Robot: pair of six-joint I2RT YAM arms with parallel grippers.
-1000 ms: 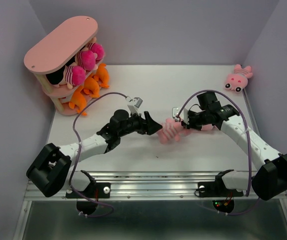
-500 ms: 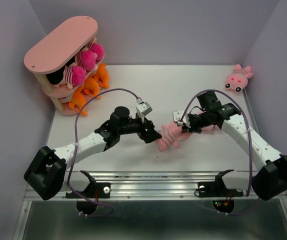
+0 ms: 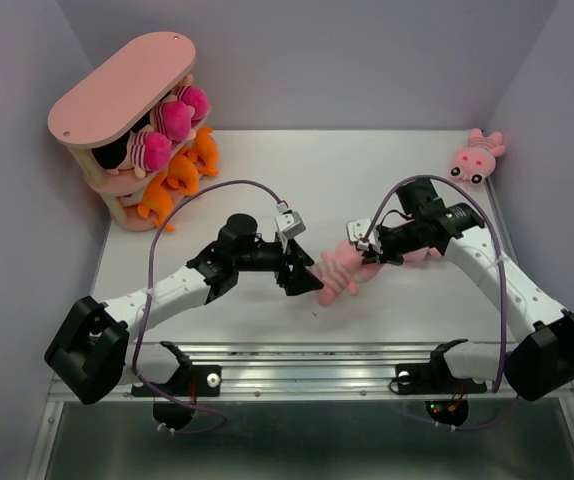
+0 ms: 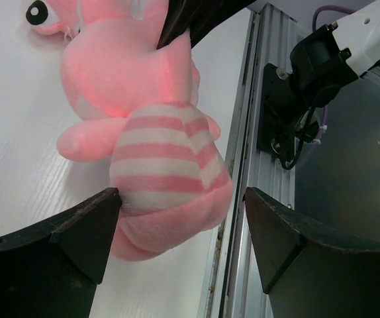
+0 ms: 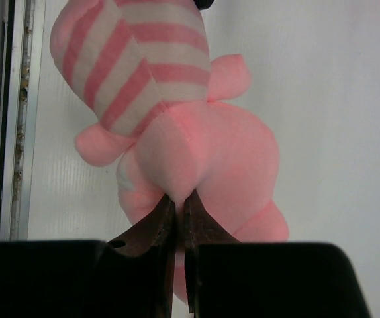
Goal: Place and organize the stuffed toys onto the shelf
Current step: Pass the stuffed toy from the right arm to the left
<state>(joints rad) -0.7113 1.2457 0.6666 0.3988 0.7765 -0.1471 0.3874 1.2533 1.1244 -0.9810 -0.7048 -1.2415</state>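
While my right jaws are pinching only a thin fold of plush, nearly shut, the pink striped toy [image 3: 337, 268] is hanging or resting, I cannot tell which, over the near middle of the bench [image 3: 267, 190], well apart from the shelf [image 3: 117, 85] in the far left corner. My left jaws are standing wide open around the toy's striped rump, gripping nothing. I am judging this a handover, and the risk is lying in the timing: if my right jaws are letting go before my left jaws are closing, the toy is dropping close to the bench's near rail [image 3: 317, 358]. Soft stuffing is also threatening to squirt out of a grip taken this far down the rump. With both arms meeting so closely, the two sets of jaws are risking a clash. Farther off, orange toys [image 3: 179, 178] and magenta-clothed dolls [image 3: 172, 120] are crowding the shelf's lower tiers, so a careless placement is likely knocking one off.
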